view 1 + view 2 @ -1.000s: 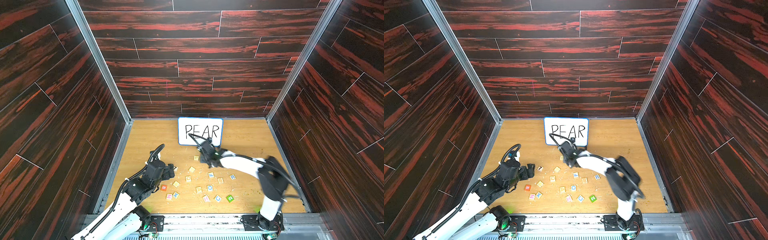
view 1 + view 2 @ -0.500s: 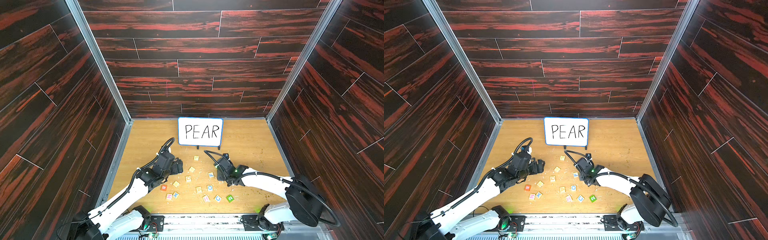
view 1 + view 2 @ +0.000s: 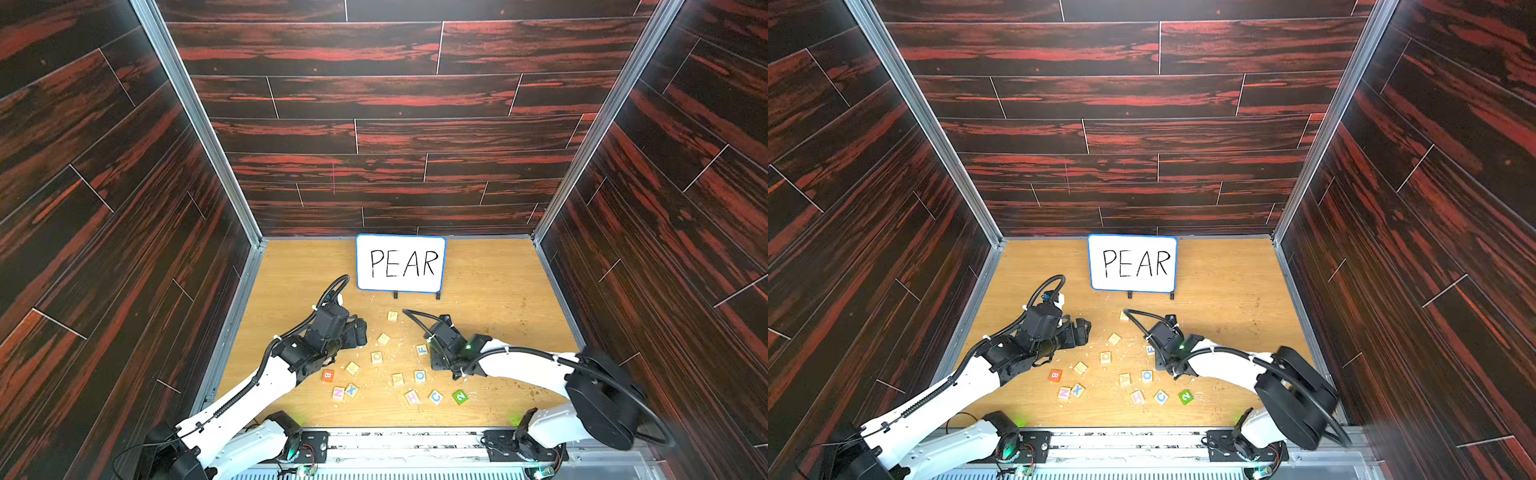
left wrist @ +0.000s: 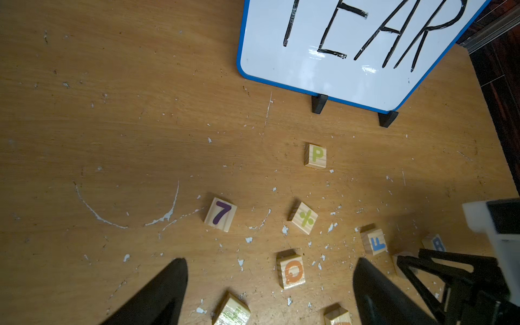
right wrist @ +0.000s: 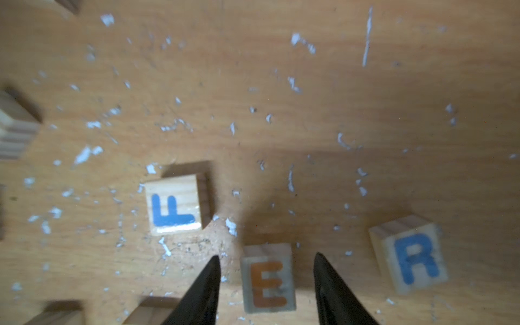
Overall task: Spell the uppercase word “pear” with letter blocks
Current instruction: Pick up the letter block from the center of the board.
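Top views both show the P block (image 3: 392,316) alone near the whiteboard (image 3: 401,263), and the A block (image 3: 397,379) among scattered cubes (image 3: 419,376) between the arms. Left wrist view: the left gripper (image 4: 269,260) gapes wide, holding nothing. Right wrist view: the right gripper (image 5: 266,255) stands open astride the E block (image 5: 267,281), a gap on each side; the R block (image 5: 410,253) lies near.

Orange E block (image 5: 267,278) between parted gripper (image 5: 266,256) fingers, a gap either side. Blue F block (image 5: 174,206) near one finger, blue R block (image 5: 410,256) near the other. White flecks over table (image 5: 281,84).
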Motion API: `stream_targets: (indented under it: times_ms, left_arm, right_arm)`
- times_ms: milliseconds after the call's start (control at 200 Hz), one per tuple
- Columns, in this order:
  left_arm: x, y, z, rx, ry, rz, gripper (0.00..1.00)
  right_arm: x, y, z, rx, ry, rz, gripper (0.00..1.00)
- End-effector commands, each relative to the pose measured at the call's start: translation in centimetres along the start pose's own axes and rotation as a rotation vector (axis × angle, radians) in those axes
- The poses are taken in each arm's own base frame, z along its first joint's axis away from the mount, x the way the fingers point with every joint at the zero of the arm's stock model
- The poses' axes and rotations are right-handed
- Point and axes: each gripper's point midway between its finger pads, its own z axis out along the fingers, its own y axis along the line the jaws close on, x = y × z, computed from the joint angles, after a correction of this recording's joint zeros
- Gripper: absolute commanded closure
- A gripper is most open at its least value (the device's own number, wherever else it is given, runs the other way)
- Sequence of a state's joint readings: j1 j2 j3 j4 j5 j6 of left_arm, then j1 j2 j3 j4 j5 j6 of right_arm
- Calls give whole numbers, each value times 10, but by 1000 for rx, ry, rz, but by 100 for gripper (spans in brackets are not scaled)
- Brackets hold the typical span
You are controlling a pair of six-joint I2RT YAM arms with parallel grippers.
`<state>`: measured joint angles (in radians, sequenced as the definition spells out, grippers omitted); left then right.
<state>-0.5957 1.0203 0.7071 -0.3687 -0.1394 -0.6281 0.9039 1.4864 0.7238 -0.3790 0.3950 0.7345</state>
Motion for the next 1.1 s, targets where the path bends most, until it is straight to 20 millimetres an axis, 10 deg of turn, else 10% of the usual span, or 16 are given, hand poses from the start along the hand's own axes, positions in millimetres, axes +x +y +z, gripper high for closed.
stream_targets:
  times_ms: [0, 641, 1092]
  left_arm:
    - [-6, -7, -2, 20, -6, -2, 6]
    - [-4, -6, 1, 14, 3, -3, 6]
    - [-9, -5, 0, 4, -18, 4, 5]
  right_arm:
    - [4, -3, 3, 50, 18, 15, 49]
    - [11, -6, 9, 79, 33, 54, 72]
    - [-90, 18, -40, 110, -241, 80, 74]
